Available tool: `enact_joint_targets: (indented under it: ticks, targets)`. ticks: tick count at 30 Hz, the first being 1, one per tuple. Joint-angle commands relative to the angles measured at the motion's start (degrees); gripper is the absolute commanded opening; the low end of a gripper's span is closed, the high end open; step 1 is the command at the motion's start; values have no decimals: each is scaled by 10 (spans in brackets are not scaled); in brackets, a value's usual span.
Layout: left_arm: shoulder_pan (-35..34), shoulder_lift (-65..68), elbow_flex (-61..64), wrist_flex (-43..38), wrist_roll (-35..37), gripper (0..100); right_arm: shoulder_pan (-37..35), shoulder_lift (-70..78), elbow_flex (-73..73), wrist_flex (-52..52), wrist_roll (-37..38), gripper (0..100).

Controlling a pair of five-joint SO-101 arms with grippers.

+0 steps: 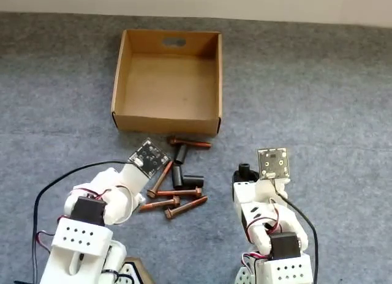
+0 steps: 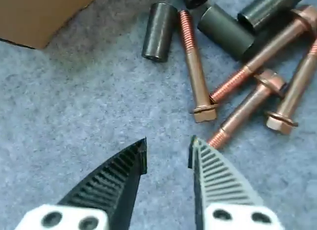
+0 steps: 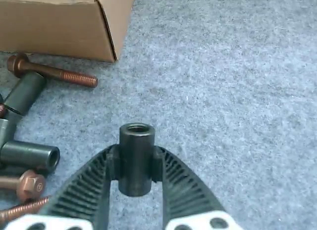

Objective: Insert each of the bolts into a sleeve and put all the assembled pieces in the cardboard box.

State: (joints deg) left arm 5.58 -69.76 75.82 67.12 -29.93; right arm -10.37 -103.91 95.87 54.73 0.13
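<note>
High view is showing the cardboard box (image 1: 166,88) sitting empty beyond the pile. Right gripper (image 3: 134,164) is clamping one sleeve (image 3: 135,141), open end pointing away from the wrist, probably so a bolt can slide in. Left gripper (image 2: 168,146) is hanging with jaws apart just short of the loose bolts (image 2: 195,76), likely lining up a grab.

The square cardboard box (image 1: 165,123) is plain tan, and the carpeted table (image 1: 318,100) is speckled blue-grey. The threaded metal bolts (image 2: 194,71) are copper-coloured; the cylindrical sleeves (image 2: 158,31) are dark grey-black.
</note>
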Motion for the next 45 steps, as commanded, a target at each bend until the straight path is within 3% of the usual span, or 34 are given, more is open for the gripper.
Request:
enact_joint_targets:
  ticks: [1, 5, 8, 13, 22, 35, 45]
  targets:
    - [45, 3, -3, 33, 0, 207, 2, -7, 17, -1, -1, 6]
    - [126, 3, -3, 52, 0, 196, 2, -7, 17, -1, -1, 6]
    - [149, 3, -3, 52, -14, 196, 2, -7, 17, -1, -1, 6]
    - [146, 3, -1, 52, -44, 196, 2, -7, 17, -1, -1, 6]
    - [64, 3, 34, 47, -124, 196, 2, -7, 18, 0, -1, 6]
    - [66, 4, 35, 47, -120, 196, 2, -7, 18, 0, -1, 6]
    - [65, 4, -4, 64, -51, 200, 2, -7, 18, 1, -1, 6]
